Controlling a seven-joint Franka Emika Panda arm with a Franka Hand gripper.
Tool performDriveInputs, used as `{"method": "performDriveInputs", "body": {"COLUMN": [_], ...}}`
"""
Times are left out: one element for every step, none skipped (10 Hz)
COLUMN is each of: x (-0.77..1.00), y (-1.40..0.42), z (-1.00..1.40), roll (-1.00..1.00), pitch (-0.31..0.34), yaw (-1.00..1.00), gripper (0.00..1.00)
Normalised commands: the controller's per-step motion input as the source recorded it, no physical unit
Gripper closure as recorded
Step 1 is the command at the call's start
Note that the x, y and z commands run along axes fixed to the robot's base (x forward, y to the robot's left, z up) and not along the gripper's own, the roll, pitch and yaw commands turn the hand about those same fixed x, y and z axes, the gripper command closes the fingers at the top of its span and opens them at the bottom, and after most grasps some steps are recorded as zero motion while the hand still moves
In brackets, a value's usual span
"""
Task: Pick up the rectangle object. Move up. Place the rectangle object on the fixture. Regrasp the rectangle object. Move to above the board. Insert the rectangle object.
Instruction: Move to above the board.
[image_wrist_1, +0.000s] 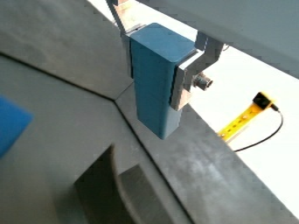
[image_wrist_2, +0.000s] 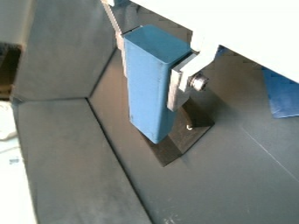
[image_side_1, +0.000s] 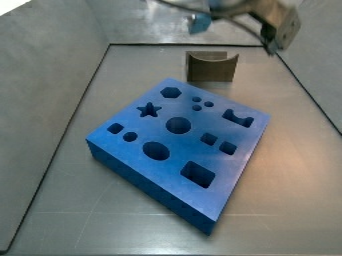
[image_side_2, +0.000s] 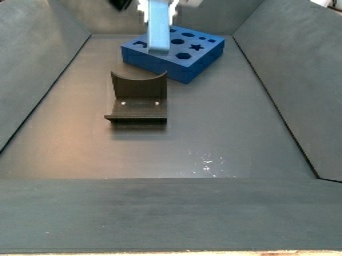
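The gripper (image_wrist_1: 162, 66) is clamped on the rectangle object (image_wrist_1: 156, 80), its silver fingers (image_wrist_1: 187, 80) pressed against the block's sides near its top end, so the light-blue block hangs long-side down in both wrist views (image_wrist_2: 149, 83); in a side view the held block (image_side_2: 159, 25) sits at the top centre of the frame, raised above the dark floor (image_side_2: 201, 130), in front of the board (image_side_2: 178, 55); the fixture (image_side_2: 136, 98) stands left of centre, below the block; in a side view the board (image_side_1: 181, 140) fills the middle, with the fixture (image_side_1: 211, 66) above it, apart.
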Motion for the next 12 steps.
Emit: {"method": "performDriveInputs", "body": {"x": [-0.23,-0.21,-0.2,-0.18,-0.17,-0.12,-0.07,-0.03,0.0,-0.33,-0.32,-0.33], "y": [-0.25,-0.23,-0.21,-0.19,-0.16,-0.11,-0.07,-0.05,-0.04,-1.0,-1.0,-1.0], "z": [1.0,1.0,1.0,1.0,1.0,0.83,0.67,0.45,0.29,-0.57,-0.6,-0.61], "roll": [0.04,0.02,0.0,-0.03,-0.04,-0.05,-0.05,-0.04,-0.03,-1.0,-1.0,-1.0], "pitch": [0.068,0.205,0.293,0.351,0.381,0.364,0.347,0.321,0.292,0.066,0.054,0.061], "yaw": [-0.3,-0.25,-0.19,-0.12,-0.06,0.03,0.09,0.15,0.17,-0.21,-0.21,-0.2], "gripper": [1.0,1.0,1.0,1.0,1.0,1.0,1.0,1.0,1.0,1.0,1.0,1.0]}}
